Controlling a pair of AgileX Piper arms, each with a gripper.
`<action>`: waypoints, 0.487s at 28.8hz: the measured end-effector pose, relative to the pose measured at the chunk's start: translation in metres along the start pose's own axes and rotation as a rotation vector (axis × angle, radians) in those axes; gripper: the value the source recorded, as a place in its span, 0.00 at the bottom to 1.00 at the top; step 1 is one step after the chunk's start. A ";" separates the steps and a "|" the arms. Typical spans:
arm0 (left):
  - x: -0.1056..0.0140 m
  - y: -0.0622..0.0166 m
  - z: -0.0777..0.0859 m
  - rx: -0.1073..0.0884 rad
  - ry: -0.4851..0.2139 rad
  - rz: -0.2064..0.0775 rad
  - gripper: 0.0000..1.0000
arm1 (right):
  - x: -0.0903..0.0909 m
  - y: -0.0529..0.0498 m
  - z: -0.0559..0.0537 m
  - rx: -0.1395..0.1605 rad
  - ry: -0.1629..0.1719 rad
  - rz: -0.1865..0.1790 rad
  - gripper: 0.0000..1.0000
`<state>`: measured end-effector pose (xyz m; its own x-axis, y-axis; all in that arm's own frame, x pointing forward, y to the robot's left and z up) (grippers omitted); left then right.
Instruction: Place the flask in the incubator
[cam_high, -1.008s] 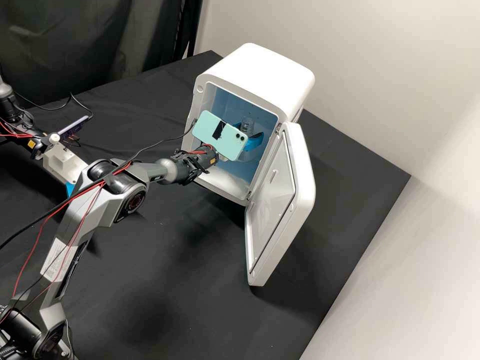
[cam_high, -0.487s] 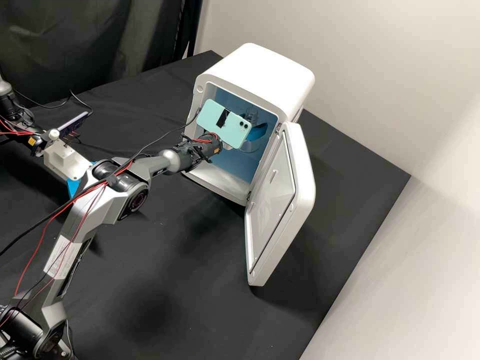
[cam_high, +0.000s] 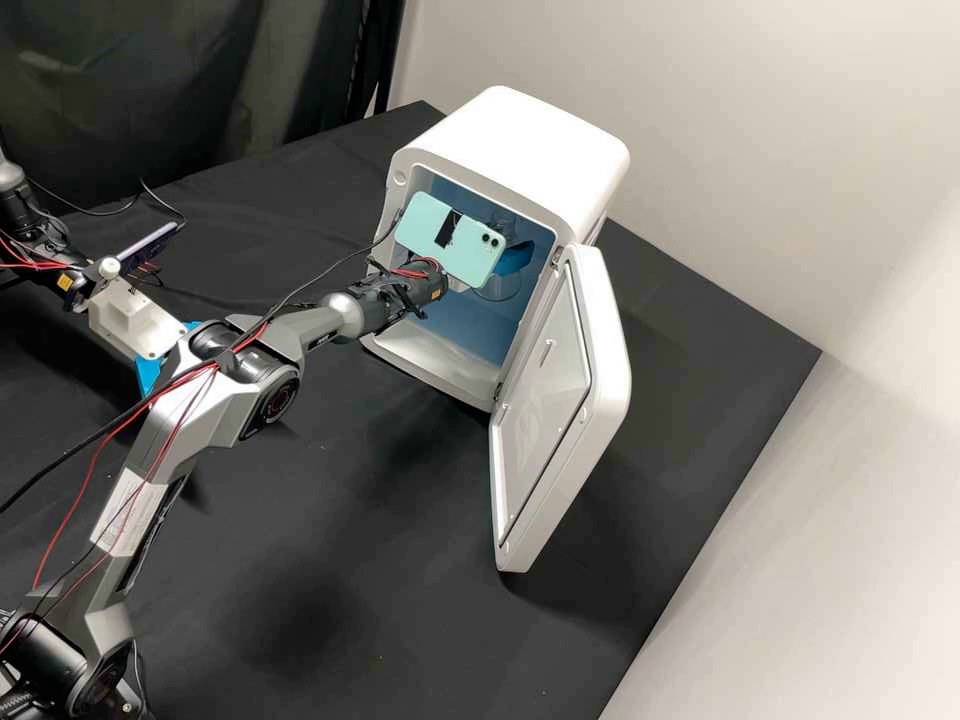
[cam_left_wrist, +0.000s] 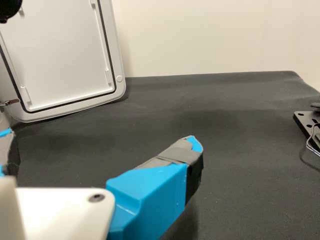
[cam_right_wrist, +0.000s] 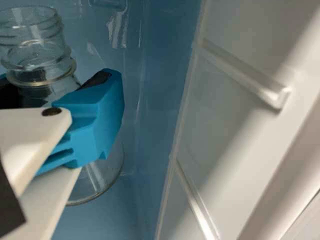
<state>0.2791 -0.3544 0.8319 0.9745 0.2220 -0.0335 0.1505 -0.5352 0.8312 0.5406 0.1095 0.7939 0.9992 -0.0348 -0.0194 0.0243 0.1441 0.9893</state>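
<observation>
Risk: the flask (cam_right_wrist: 37, 55) hung inside the incubator (cam_high: 520, 150), clenched at its neck by the right gripper (cam_high: 503, 262) and seemingly clear of the incubator floor. Letting go there would probably drop and topple it. Further travel could knock glass against the incubator's blue wall. Count: one flask, one incubator, one open door (cam_high: 560, 400), two arms (cam_high: 230, 385).

A black bench (cam_high: 700, 340) stands against a white wall (cam_high: 780, 120), with a dark curtain (cam_high: 150, 80) behind.
</observation>
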 end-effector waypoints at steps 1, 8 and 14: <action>0.000 0.0000 0.000 0.000 0.000 0.000 1.00 | 0.000 0.000 0.000 0.000 0.000 0.000 0.00; 0.000 0.0000 0.000 0.000 0.000 0.000 1.00 | 0.000 -0.001 0.000 0.027 0.000 -0.006 0.00; 0.000 -0.0001 0.000 0.001 -0.002 -0.001 1.00 | -0.001 -0.005 -0.006 0.043 0.010 -0.014 0.00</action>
<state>0.2791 -0.3546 0.8317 0.9747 0.2206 -0.0352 0.1513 -0.5361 0.8304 0.5395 0.1144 0.7885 0.9991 -0.0260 -0.0343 0.0368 0.1015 0.9942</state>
